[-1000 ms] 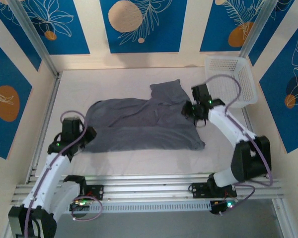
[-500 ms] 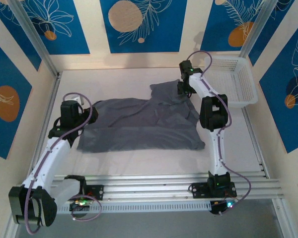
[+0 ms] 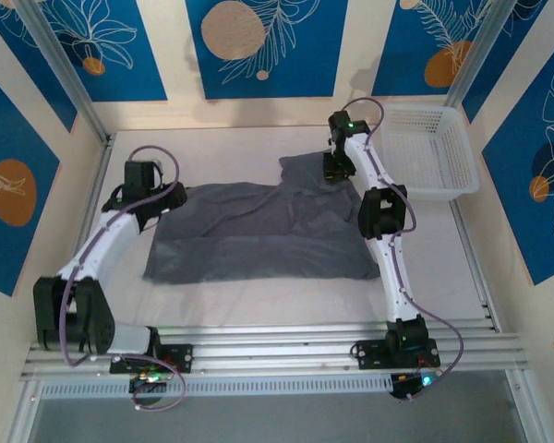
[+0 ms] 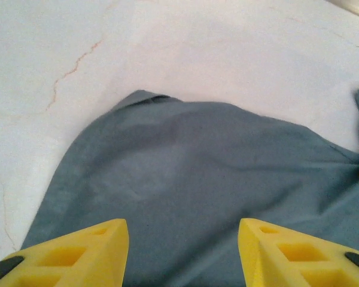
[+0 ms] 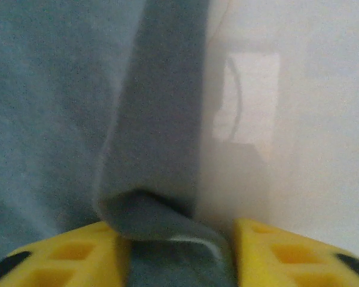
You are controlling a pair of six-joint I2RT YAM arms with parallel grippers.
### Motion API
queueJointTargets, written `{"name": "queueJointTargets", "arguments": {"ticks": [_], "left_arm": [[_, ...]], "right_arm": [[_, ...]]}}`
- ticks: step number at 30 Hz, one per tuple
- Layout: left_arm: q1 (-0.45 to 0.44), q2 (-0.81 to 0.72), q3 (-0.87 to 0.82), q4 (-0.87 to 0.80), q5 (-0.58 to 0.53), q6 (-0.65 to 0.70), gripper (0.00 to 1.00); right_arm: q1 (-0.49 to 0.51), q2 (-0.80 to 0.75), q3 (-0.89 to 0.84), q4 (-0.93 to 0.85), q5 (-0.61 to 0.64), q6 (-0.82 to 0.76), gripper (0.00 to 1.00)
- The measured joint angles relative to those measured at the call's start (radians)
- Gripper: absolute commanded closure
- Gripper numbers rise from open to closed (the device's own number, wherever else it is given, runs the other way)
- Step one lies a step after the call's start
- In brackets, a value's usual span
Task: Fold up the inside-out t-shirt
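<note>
The inside-out t-shirt (image 3: 258, 231) lies spread on the white table, plain slate grey, with one sleeve (image 3: 309, 171) sticking out toward the back. My left gripper (image 3: 166, 197) hovers over the shirt's far left corner. In the left wrist view it (image 4: 183, 239) is open, with flat cloth (image 4: 215, 167) below and nothing between the fingers. My right gripper (image 3: 333, 172) is at the right edge of that far sleeve. In the right wrist view its yellow fingers (image 5: 275, 251) stand apart on either side of a raised fold of the cloth (image 5: 155, 221).
A white plastic basket (image 3: 434, 148) stands at the back right, close to the right arm's elbow. Bare white table (image 3: 258, 295) runs along the near side of the shirt and to the left of it. Walls close in the table at the back and sides.
The right arm swung from the shirt's right edge up to the far sleeve. The left gripper moved from the near left edge to the far left corner and opened wider.
</note>
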Motion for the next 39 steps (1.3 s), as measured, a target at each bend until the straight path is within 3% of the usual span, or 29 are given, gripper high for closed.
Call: {"name": "queueJointTargets", "arguments": {"ticks": [2,4,13,19,23,31,39], "left_arm": [[0.017,0.081,0.079,-0.026,0.0,-0.002,0.49],[0.033,0.164,0.155,-0.052,0.002,-0.002,0.49],[0.049,0.639,0.645,-0.229,0.009,0.07,0.52],[0.049,0.843,0.809,-0.329,0.106,0.159,0.53],[0.049,0.903,0.846,-0.387,0.155,0.22,0.57],[0.045,0.932,0.898,-0.446,-0.005,0.26,1.0],[0.055,0.875,0.821,-0.373,-0.136,0.241,1.0]], "right_arm": [[0.0,0.006,0.039,-0.035,-0.011,-0.001,0.9],[-0.002,0.006,0.069,-0.062,-0.021,-0.011,1.0],[-0.003,-0.085,0.093,-0.111,-0.107,-0.021,1.0],[0.006,-0.183,0.093,-0.121,-0.155,-0.027,1.0],[0.01,-0.188,0.081,-0.125,-0.169,-0.031,1.0],[0.011,-0.188,0.064,-0.141,-0.162,-0.031,1.0],[-0.006,-0.188,0.043,-0.143,-0.096,-0.027,1.0]]}}
